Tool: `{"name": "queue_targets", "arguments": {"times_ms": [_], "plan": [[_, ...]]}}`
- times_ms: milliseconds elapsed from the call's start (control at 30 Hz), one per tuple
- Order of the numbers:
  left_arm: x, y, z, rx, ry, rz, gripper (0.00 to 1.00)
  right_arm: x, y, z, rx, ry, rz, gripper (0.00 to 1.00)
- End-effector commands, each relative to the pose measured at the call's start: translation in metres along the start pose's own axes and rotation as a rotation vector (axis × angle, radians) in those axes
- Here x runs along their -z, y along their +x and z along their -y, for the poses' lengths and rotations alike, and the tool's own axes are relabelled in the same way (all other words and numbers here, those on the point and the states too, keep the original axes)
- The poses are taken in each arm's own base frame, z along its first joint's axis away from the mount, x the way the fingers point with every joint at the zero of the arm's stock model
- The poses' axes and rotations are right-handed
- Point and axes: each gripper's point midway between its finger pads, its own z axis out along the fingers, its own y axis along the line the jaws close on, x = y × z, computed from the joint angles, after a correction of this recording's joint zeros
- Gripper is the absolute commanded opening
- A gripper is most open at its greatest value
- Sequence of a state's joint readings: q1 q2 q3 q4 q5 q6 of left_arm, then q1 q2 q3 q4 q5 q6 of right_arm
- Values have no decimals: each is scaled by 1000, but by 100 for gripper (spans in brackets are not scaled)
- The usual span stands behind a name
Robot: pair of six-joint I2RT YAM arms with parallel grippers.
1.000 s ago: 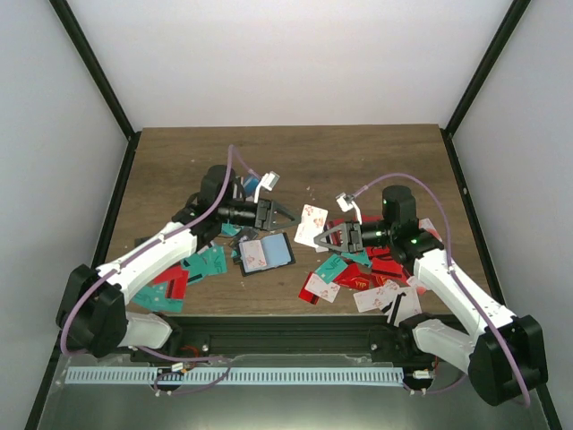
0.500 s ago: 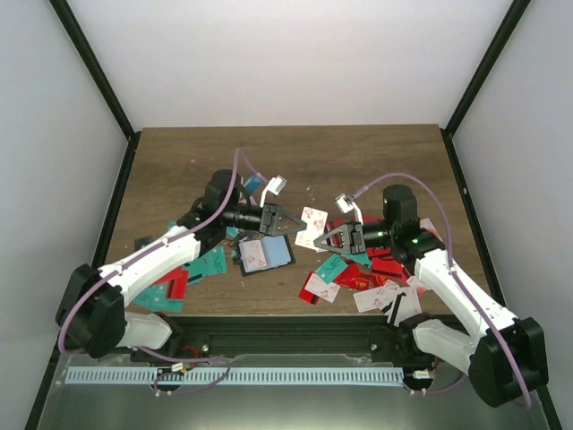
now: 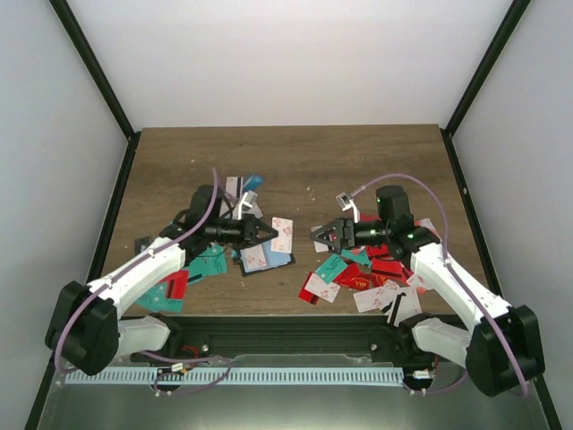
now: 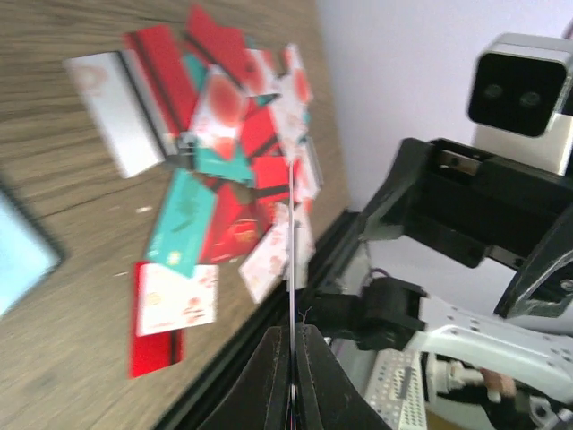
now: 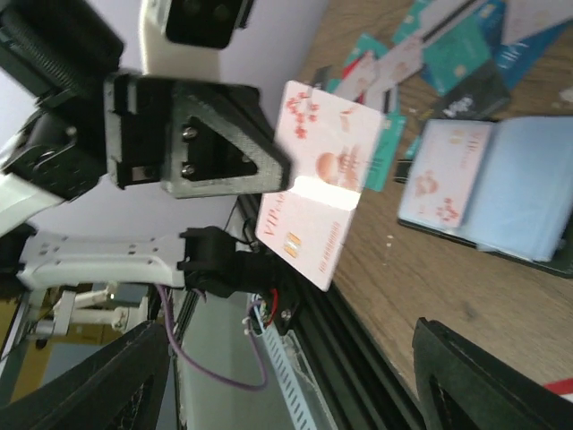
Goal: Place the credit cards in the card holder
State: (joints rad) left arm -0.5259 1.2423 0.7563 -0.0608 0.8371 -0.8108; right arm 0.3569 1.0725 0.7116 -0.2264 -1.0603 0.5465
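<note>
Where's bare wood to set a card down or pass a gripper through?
The far band of the table, between the back wall and both card piles, is bare. A smaller patch lies between the card holder and the near rail. Crowded: the credit cards on the right, and more around the holder's left.

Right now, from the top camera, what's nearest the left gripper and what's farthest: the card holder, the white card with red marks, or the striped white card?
1. The white card with red marks: pinched in the left gripper.
2. The card holder: open on the table, just nearer the bases.
3. The striped white card: far right, by the near edge.
</note>
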Motion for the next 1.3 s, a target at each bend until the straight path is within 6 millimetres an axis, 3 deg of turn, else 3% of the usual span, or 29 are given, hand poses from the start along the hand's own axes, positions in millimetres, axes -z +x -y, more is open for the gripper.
{"name": "queue_targets", "arguments": {"times_ms": [0,267,500,933,1267], "plan": [[23,11,-55,77,-184,-4,4,-10,-8,31,-74,96,11,76],[42,24,-118,185,-286,-18,4,-37,-18,57,-100,153,-37,72],[37,29,-143,220,-320,-69,4,-67,-18,82,-141,200,-106,63],[26,22,-163,251,-317,-96,4,-96,-28,120,-207,251,-165,51],[18,12,-165,250,-289,-94,4,-107,-16,146,-247,257,-215,44]]}}
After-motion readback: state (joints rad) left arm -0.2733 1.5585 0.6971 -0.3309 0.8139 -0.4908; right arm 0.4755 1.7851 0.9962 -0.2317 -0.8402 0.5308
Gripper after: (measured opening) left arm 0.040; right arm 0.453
